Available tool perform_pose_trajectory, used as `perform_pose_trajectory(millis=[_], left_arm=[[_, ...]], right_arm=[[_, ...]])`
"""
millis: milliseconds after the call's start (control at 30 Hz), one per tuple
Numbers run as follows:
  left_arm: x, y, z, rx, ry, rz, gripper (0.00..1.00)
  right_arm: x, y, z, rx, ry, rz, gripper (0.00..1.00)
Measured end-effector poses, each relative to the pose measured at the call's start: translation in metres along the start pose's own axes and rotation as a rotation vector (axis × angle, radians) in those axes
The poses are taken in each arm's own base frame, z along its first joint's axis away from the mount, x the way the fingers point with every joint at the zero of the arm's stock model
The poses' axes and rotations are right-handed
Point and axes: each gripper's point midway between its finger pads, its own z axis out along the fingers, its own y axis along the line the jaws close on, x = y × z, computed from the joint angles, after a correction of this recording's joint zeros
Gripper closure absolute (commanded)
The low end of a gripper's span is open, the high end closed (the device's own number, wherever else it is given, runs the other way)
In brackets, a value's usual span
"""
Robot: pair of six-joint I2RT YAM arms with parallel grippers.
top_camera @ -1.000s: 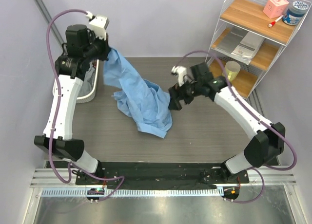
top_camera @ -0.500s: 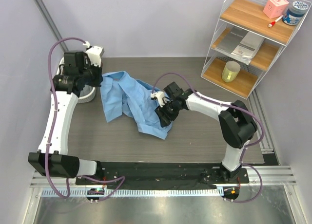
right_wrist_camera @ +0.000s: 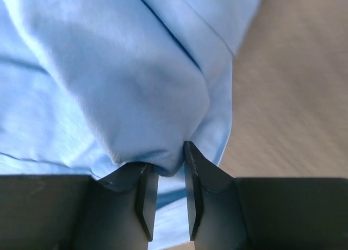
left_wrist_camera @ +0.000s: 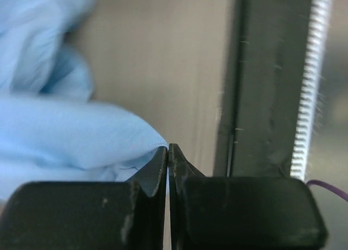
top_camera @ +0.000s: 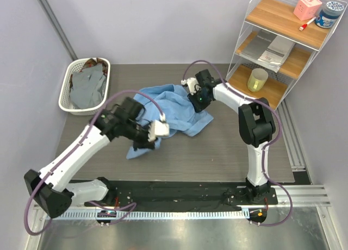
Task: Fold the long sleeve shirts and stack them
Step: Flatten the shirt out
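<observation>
A light blue shirt [top_camera: 176, 106] lies crumpled across the middle of the table. My left gripper [top_camera: 145, 144] is at its near left corner. In the left wrist view its jaws [left_wrist_camera: 168, 148] are pressed together with the shirt's edge [left_wrist_camera: 81, 136] running into their tips. My right gripper [top_camera: 199, 99] is over the shirt's far right part. In the right wrist view [right_wrist_camera: 168, 162] a bulging fold of blue cloth [right_wrist_camera: 136, 87] is pinched between its fingertips. Grey shirts [top_camera: 89, 88] and a brown one [top_camera: 82, 65] lie in the basket.
A white basket [top_camera: 67, 92] stands at the back left corner of the table. A wire shelf unit [top_camera: 283, 43] with wooden boards stands at the back right, holding a yellow cup [top_camera: 258, 79], papers and small items. The black base rail [left_wrist_camera: 261, 87] runs along the near edge.
My left arm swung from up beside the basket down to the table's near middle, drawing the shirt with it. My right gripper moved back and right and closed on a fold.
</observation>
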Motion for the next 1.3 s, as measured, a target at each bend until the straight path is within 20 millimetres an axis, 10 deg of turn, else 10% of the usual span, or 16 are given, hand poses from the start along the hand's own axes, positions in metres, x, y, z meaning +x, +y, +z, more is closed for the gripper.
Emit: perform_pose_trajectory(millis=[133,267,400,533,667,833,967,1033,1300], left_arm=[[-0.018,-0.057,0.037,0.228,0.021,0.232,0.85],[-0.040,-0.053,0.048,0.245,0.018,0.278,0.41],[-0.061,0.018,0.026,0.086,-0.069,0.067,0.14],[-0.018,0.124,-0.009,-0.190,-0.097,-0.239,0.12],[0.045,0.195,-0.017,-0.351,-0.025,-0.448,0.16],[0.096,0.239,0.007,-0.391,0.085,-0.582,0.29],[0.124,0.251,0.022,-0.414,0.153,-0.655,0.86],[0.133,0.253,0.023,-0.423,0.165,-0.690,0.99],[0.110,0.260,-0.040,-0.488,0.072,-0.638,1.00]], right_arm=[[-0.013,-0.022,-0.017,0.065,-0.026,-0.045,0.50],[-0.008,-0.024,-0.040,0.065,-0.006,-0.054,0.26],[-0.021,-0.008,-0.080,0.015,-0.068,-0.043,0.23],[-0.040,0.023,-0.112,-0.036,-0.160,-0.066,0.26],[-0.037,0.074,-0.105,-0.149,-0.169,-0.132,0.27],[0.003,0.113,-0.058,-0.260,-0.043,-0.158,0.30],[0.033,0.117,-0.028,-0.270,0.034,-0.173,0.33],[0.049,0.115,-0.020,-0.263,0.069,-0.192,0.36],[0.120,0.096,-0.033,-0.183,0.170,-0.312,0.35]])
